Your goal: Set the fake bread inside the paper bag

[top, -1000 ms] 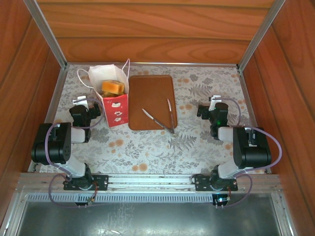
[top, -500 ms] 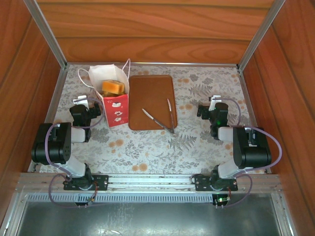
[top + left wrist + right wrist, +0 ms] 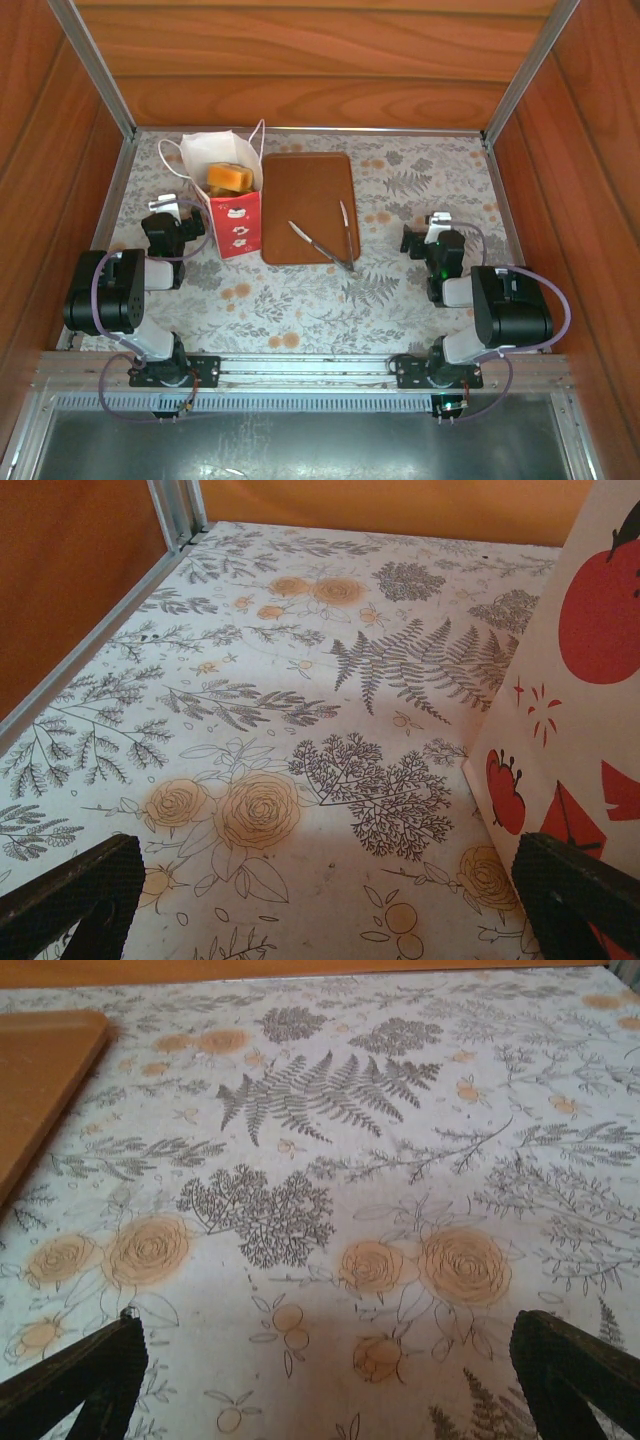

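I see the bag standing upright at the left of the table, mouth open to the ceiling and red front facing the arms. The bread sits inside it, golden pieces showing at the mouth; the top one lies with its long side roughly left to right, and I can't tell how those beneath it lie. Just right of the bag is the board, long axis running away from me, with the tongs on its near right corner, hinge end nearest me and tips fanning away. My left gripper is low beside the bag, jaws spread wide over bare cloth. My right gripper is out on the right, well apart from the board, jaws spread wide too and nothing between them.
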`<state>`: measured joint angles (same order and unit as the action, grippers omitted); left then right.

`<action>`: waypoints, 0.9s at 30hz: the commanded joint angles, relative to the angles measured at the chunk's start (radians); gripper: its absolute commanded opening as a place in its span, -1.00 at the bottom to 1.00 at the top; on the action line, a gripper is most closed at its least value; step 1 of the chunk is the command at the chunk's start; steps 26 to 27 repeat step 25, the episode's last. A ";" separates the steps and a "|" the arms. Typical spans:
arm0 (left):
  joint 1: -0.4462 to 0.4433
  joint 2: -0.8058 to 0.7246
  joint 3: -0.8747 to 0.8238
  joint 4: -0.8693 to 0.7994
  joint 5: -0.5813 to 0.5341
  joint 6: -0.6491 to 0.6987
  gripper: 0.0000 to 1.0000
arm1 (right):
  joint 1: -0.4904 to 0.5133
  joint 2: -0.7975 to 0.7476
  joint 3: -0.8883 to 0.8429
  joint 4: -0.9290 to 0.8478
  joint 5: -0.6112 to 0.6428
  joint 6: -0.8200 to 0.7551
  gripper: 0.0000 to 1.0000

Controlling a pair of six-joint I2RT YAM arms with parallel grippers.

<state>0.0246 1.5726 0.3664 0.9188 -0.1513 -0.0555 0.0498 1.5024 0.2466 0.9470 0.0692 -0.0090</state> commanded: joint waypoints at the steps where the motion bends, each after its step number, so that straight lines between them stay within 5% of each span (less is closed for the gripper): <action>1: -0.011 0.000 0.016 -0.006 0.009 0.015 1.00 | -0.007 -0.009 0.085 -0.006 -0.002 -0.001 1.00; 5: -0.010 0.000 0.016 -0.006 0.009 0.014 1.00 | -0.008 0.029 0.223 -0.234 -0.004 0.001 1.00; 27: -0.010 0.000 0.015 -0.008 0.009 0.016 1.00 | -0.009 0.029 0.223 -0.229 -0.004 0.003 1.00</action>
